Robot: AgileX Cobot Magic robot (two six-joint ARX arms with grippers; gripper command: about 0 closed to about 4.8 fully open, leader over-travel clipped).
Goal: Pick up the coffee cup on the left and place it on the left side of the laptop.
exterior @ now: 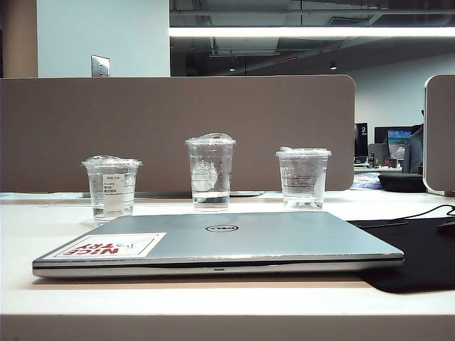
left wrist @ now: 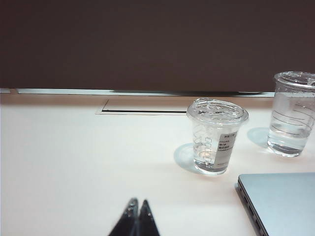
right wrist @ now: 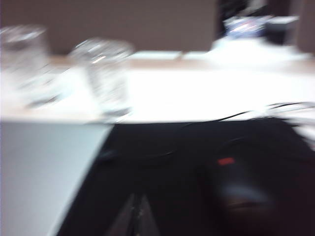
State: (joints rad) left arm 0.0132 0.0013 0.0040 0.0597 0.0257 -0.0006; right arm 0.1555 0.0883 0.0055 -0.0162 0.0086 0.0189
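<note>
The coffee cup [exterior: 111,186] [left wrist: 217,135], short and clear with a lid and a white label, stands on the white table behind the laptop's left corner. The closed silver laptop [exterior: 227,241] [left wrist: 283,199] [right wrist: 39,172] lies in front with a "NICE TRY" sticker. My left gripper [left wrist: 138,202] is shut and empty, held high over bare table, well short of the cup. My right gripper [right wrist: 139,199] is shut and empty over a black mat; its view is blurred. Neither gripper shows in the exterior view.
A taller clear cup [exterior: 210,172] [left wrist: 293,114] stands in the middle and another short clear cup [exterior: 303,177] [right wrist: 104,81] to the right. A black mat [exterior: 419,256] [right wrist: 197,172] with a mouse [right wrist: 241,189] and cable lies right of the laptop. A brown partition [exterior: 178,128] backs the table.
</note>
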